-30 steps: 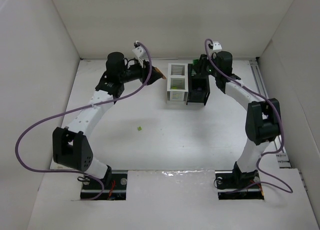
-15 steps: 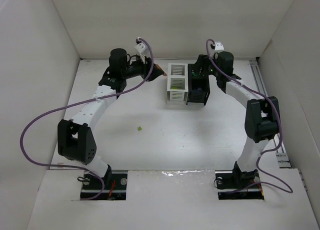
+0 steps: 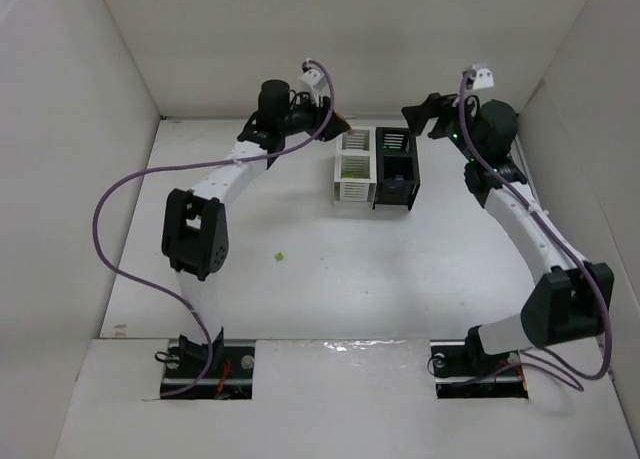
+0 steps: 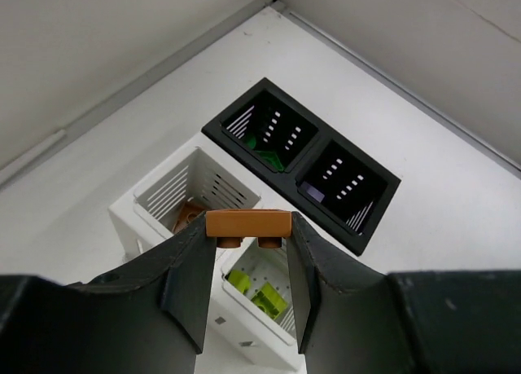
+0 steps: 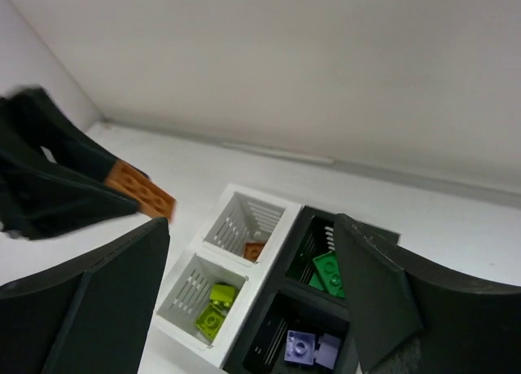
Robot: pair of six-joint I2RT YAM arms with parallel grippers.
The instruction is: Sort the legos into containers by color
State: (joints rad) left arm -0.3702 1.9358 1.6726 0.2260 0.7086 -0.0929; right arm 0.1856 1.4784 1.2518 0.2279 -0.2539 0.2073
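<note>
My left gripper (image 3: 335,127) is shut on an orange-brown lego (image 4: 248,224), held across its width just above the far white bin. The containers (image 3: 350,191) are four joined bins, two white on the left and two black on the right. The far white bin holds an orange-brown brick (image 5: 254,248), the near white one yellow-green bricks (image 5: 212,305). A green brick (image 5: 328,272) lies in the far black bin, lavender bricks (image 5: 305,347) in the near black one. My right gripper (image 3: 418,119) hangs open and empty, above and behind the black bins. One small yellow-green lego (image 3: 280,256) lies loose on the table.
White walls close in the table on the left, back and right. The block of bins stands near the back wall (image 3: 350,39), right of centre. Purple cables loop off both arms, one of them (image 3: 110,209) out over the table's left side.
My left arm has swung right, carrying the orange-brown lego up to the white bins. My right gripper has opened and drawn up and back from the far black bin.
</note>
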